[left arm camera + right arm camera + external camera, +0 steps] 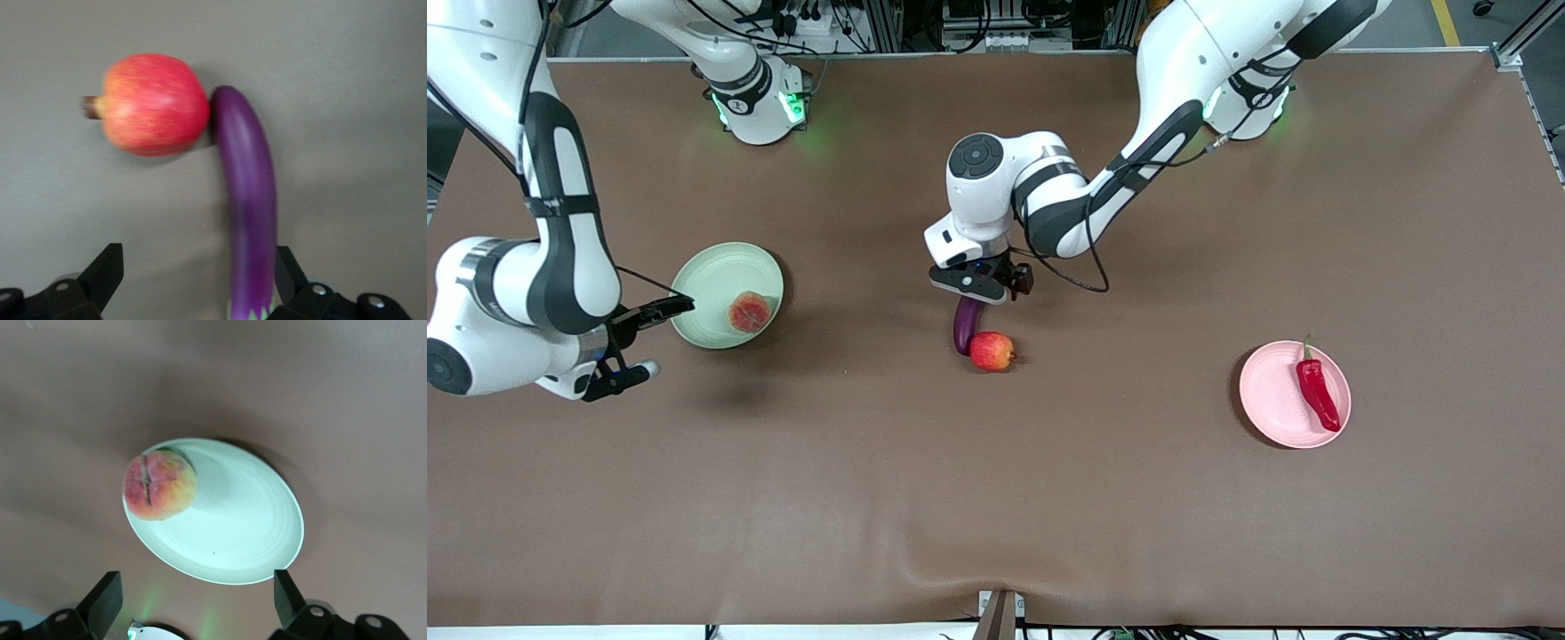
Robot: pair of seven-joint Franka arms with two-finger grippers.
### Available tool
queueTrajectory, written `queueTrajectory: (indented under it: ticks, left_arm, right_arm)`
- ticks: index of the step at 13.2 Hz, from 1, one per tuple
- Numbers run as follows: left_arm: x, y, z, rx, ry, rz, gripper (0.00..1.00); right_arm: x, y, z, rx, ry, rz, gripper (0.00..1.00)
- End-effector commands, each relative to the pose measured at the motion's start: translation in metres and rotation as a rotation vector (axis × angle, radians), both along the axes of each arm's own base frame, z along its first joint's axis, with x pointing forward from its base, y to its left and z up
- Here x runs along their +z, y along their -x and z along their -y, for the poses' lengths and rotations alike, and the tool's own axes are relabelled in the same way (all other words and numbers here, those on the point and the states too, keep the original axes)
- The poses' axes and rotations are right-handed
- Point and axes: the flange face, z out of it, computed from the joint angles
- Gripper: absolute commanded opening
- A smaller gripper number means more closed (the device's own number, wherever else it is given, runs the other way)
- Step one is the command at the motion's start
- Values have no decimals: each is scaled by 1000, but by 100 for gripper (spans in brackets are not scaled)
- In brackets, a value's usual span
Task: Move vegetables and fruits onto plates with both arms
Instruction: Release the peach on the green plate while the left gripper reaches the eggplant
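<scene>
Front view: the green plate (pixel 716 276), at 9 o'clock of the table (pixel 996 498), holds the peach (pixel 749 312). The pink plate (pixel 1272 396), at 3 o'clock, holds the chili (pixel 1317 394). Eggplant (pixel 965 324) and pomegranate (pixel 992 351) lie touching at centre, with bare tabletop all around them. The right gripper (pixel 645 338), fingers wide and empty, hangs at the green plate's rim.

Left wrist view: the left gripper (pixel 197 277) stands wide, straddling the eggplant's cap end.

Right wrist view: the peach sits near the plate's rim.
</scene>
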Motion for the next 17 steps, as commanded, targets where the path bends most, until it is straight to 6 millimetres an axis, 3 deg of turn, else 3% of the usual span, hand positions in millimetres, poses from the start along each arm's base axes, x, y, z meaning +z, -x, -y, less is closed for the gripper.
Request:
queueTrajectory:
  ticks: [1, 4, 7, 8, 9, 10, 11, 13, 15, 17]
  left_arm:
    - [-20, 5, 15, -37, 22, 10, 100]
    - [-50, 18, 26, -61, -18, 28, 100]
    - [-67, 15, 24, -64, -29, 45, 100]
    - [-71, 16, 24, -65, -27, 42, 86]
    - [-72, 15, 25, -61, -25, 38, 56]
    - [-68, 14, 24, -57, -22, 39, 12]
    - [-58, 13, 26, -55, -13, 50, 0]
    - [-35, 19, 26, -20, -28, 54, 0]
    - [8, 36, 33, -27, -62, 48, 0]
    - [57, 40, 21, -16, -84, 28, 0]
  right_arm:
    - [21, -12, -16, 42, 10, 38, 100]
    - [26, -17, -31, 41, 6, 62, 100]
    - [38, -22, -73, -22, 62, 70, 100]
    - [43, -23, -96, -37, 79, 75, 100]
    - [46, -22, -118, -70, 92, 74, 100]
    - [49, -20, -141, -108, 103, 71, 100]
    - [54, -20, -156, -141, 112, 78, 100]
    - [58, -16, -199, -205, 118, 77, 100]
    - [53, -8, -236, -275, 137, 56, 100]
    - [44, -9, -268, -357, 109, 68, 100]
